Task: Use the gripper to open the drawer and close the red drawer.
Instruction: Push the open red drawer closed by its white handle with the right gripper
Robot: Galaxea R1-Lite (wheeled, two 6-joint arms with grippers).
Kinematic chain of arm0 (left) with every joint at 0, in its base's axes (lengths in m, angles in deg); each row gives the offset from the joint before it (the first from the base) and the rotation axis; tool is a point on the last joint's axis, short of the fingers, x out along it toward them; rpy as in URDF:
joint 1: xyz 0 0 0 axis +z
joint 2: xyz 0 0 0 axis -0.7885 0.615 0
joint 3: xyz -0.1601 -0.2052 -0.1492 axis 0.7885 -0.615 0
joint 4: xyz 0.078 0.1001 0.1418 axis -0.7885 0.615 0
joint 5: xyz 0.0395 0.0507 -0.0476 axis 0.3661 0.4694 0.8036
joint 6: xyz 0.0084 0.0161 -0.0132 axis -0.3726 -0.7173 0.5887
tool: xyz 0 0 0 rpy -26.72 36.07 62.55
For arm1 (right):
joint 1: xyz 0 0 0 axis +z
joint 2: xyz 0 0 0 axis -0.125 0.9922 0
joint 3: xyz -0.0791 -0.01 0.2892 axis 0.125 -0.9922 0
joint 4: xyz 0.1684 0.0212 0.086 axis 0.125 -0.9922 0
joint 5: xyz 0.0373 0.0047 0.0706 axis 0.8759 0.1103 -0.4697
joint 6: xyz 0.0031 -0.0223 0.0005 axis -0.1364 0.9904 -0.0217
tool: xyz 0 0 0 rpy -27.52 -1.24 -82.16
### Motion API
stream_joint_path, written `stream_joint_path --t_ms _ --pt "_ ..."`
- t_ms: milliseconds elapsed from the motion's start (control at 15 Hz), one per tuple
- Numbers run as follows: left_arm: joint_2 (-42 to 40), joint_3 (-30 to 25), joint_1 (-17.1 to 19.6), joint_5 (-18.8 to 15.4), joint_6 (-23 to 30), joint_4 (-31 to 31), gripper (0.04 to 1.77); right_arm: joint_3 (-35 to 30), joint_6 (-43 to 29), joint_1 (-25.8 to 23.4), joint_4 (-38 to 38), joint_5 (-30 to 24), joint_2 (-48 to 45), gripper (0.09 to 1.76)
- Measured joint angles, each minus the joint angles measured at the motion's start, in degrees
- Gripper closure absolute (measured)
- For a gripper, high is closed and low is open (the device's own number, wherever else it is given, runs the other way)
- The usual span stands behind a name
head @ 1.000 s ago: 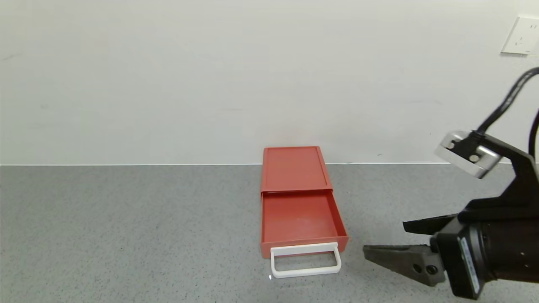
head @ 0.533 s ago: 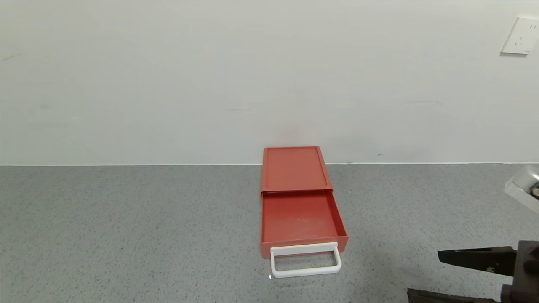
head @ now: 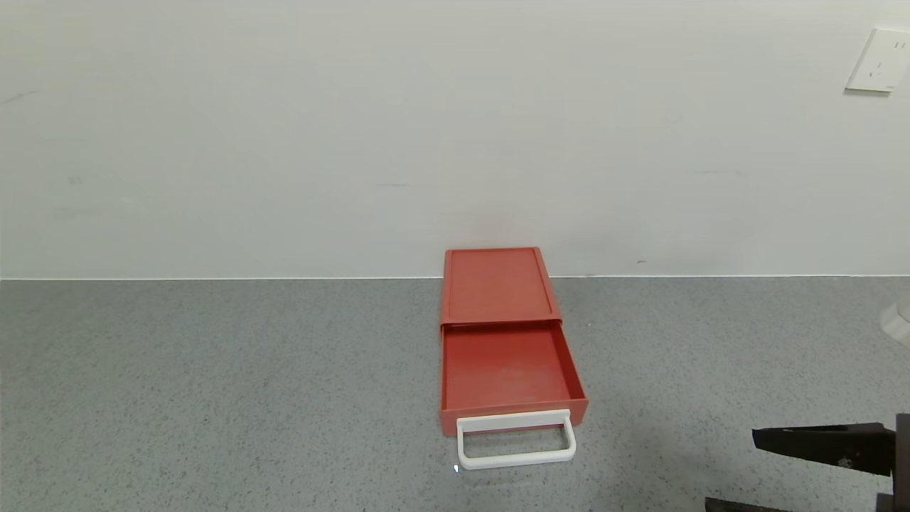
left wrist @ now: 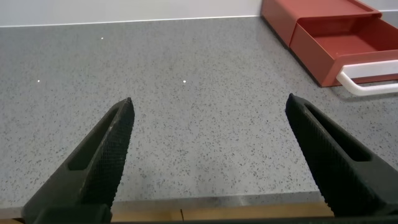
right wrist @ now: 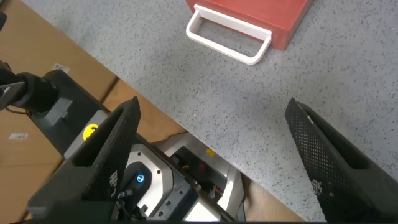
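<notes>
The orange-red drawer box [head: 496,284] stands on the grey table against the wall. Its red tray [head: 506,368] is slid out toward me, with the white loop handle [head: 515,439] at the front. The tray looks empty. My right gripper [head: 785,469] is open and empty at the lower right edge of the head view, well to the right of the handle. The right wrist view shows the handle [right wrist: 229,35] far from its fingers [right wrist: 106,155]. My left gripper [left wrist: 208,109] is open and empty over bare table near the front edge, with the drawer [left wrist: 336,37] off to one side.
A white wall socket [head: 878,60] sits high on the wall at the right. The table's front edge [right wrist: 155,106] and the robot's base [right wrist: 118,180] below it show in the right wrist view. The wall runs right behind the drawer box.
My right gripper has drawn back to the right and toward me, from just beside the handle to the frame's lower right corner. The drawer has not moved.
</notes>
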Motion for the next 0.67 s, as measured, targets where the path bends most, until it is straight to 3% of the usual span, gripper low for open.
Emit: stream_joint_path --t_ms 667 --pt "0.00 0.00 0.00 -0.01 0.00 0.00 0.06 -0.06 0.05 0.02 0.02 0.09 0.38 0.14"
